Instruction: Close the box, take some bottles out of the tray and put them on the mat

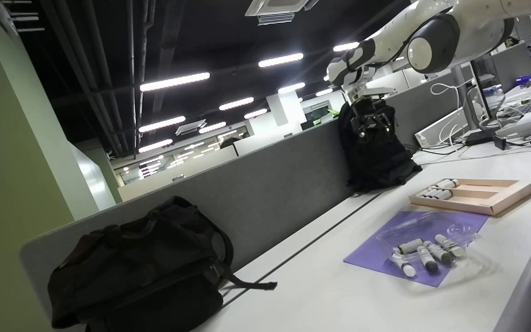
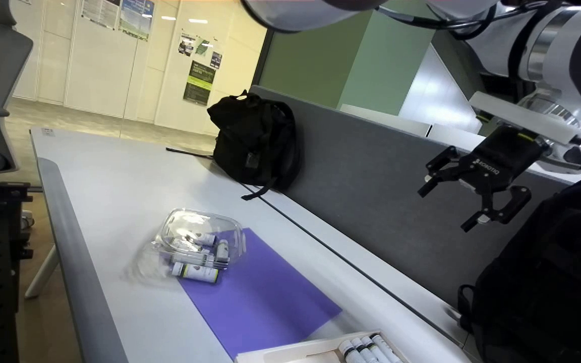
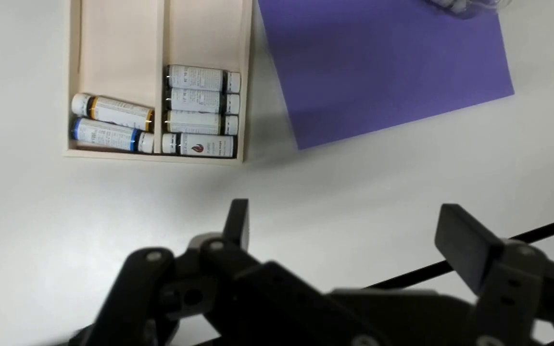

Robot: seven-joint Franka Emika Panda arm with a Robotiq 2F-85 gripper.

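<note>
Our fingers (image 3: 467,247) hang over the bench (image 3: 354,197), spread wide with nothing between them. Ahead of them in the wrist view, the wooden box (image 3: 160,57) lies uncovered, four bottles (image 3: 196,101) in one compartment and two in the next, with the purple mat (image 3: 387,72) just beside it. In both exterior views, a clear tray (image 2: 189,220) with more bottles (image 1: 424,255) sits partly on the mat. We judge nothing finished: the box wants closing, and we cannot tell whether any bottle lies directly on the mat.

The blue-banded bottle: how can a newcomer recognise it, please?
On the white table, beside the purple mat, lies a tan wooden box. In its compartment farther from the mat, the wanted bottle has blue bands; its neighbour there has orange.
</note>
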